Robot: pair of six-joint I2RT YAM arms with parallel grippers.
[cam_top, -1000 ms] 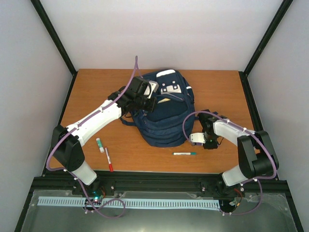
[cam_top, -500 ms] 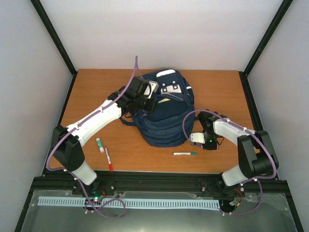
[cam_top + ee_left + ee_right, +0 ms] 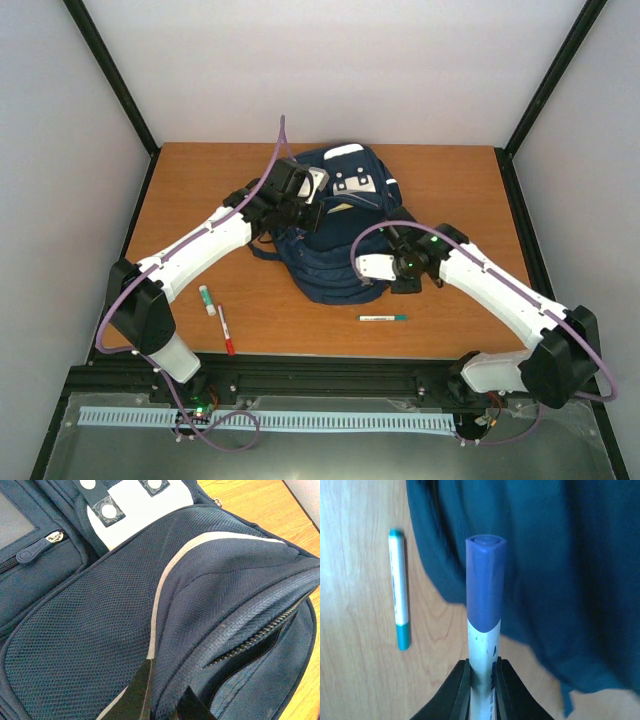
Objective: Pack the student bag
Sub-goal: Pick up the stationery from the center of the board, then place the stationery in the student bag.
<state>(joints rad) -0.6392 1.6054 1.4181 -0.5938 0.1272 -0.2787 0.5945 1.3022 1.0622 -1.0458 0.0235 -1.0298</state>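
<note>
Nearest on the desk (image 3: 300,338): red marker (image 3: 226,331) and short green-capped stick (image 3: 207,299) at left, close together but apart. Teal marker (image 3: 383,318) at right, lying flat, just off the bag's near edge.

Next back: right end effector (image 3: 484,672) clamped on a blue-capped marker (image 3: 485,585). 2 fingers pressed to the white barrel, 1 per side, cap pointing away from them. Held over the near right edge of the student bag (image 3: 345,245).

Student bag mid-desk, lying flat, front pockets up.

Farthest: left end effector (image 3: 162,697) nearly closed, pinching a fold of the bag's navy fabric beside a partly open zipper (image 3: 260,635). White patch (image 3: 140,510) just beyond that fold.
</note>
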